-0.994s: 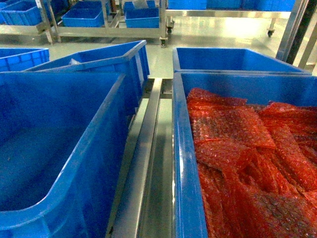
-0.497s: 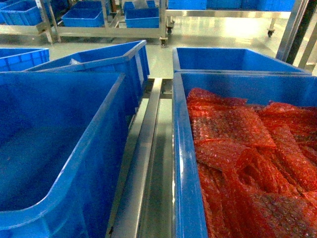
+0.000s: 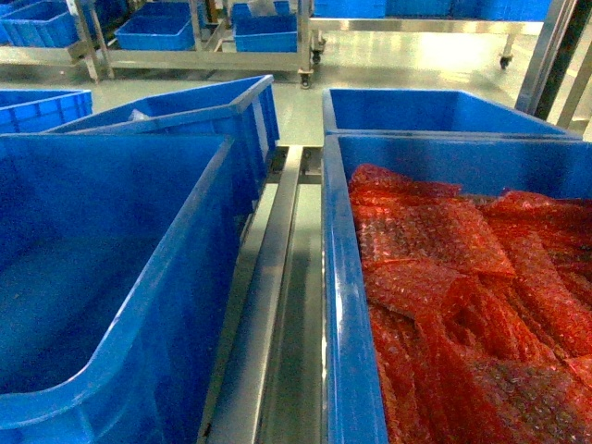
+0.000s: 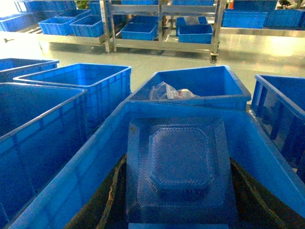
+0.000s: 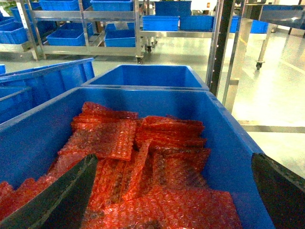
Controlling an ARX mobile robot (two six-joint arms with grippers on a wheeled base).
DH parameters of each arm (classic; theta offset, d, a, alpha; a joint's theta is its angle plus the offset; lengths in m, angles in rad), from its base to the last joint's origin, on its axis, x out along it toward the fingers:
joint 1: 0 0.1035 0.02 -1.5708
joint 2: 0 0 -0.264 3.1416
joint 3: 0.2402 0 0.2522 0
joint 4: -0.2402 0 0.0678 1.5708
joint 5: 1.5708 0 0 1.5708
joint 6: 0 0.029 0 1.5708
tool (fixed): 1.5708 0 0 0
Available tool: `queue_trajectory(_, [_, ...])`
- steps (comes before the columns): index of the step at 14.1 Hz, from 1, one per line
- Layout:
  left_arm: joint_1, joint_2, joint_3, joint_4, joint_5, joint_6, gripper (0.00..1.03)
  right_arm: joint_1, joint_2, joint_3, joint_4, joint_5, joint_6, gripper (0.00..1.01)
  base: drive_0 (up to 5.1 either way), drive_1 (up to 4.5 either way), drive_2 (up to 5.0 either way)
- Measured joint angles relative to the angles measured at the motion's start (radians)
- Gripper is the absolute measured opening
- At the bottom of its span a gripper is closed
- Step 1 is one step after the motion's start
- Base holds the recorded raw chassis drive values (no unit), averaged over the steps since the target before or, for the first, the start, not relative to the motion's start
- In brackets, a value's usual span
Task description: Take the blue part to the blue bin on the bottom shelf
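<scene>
The blue part (image 4: 180,157), a stepped bright-blue block, fills the middle of the left wrist view. My left gripper (image 4: 180,195) is shut on it, with a dark finger (image 4: 110,195) showing on either side. The part hangs over the inside of the blue bin (image 4: 81,167), whose walls rise on both sides of it. In the head view this bin (image 3: 102,277) stands at the left with nothing inside; neither gripper shows there. My right gripper (image 5: 169,191) is open, fingers wide apart, above a crate of red bubble wrap (image 5: 143,157).
The bottom shelf's steel rail (image 3: 273,277) runs between the bin and the red-wrap crate (image 3: 347,305). A tilted crate with clear-wrapped items (image 4: 190,88) lies just beyond the bin. More blue crates (image 4: 95,78) stand to the left, and racks of crates (image 3: 166,32) across the floor.
</scene>
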Motion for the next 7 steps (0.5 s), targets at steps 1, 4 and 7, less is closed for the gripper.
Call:
queue_trajectory(1, [0.000,0.000,0.000,0.000,0.000,0.000,0.44,0.000,0.000,0.000,0.000,0.000,0.000,0.98,0.0,0.00,0.0])
queue_trajectory(4, [0.000,0.000,0.000,0.000,0.000,0.000,0.44,0.000,0.000,0.000,0.000,0.000,0.000,0.98,0.0,0.00,0.0])
queue_trajectory(7, [0.000,0.000,0.000,0.000,0.000,0.000,0.44,0.000,0.000,0.000,0.000,0.000,0.000,0.98,0.0,0.00,0.0])
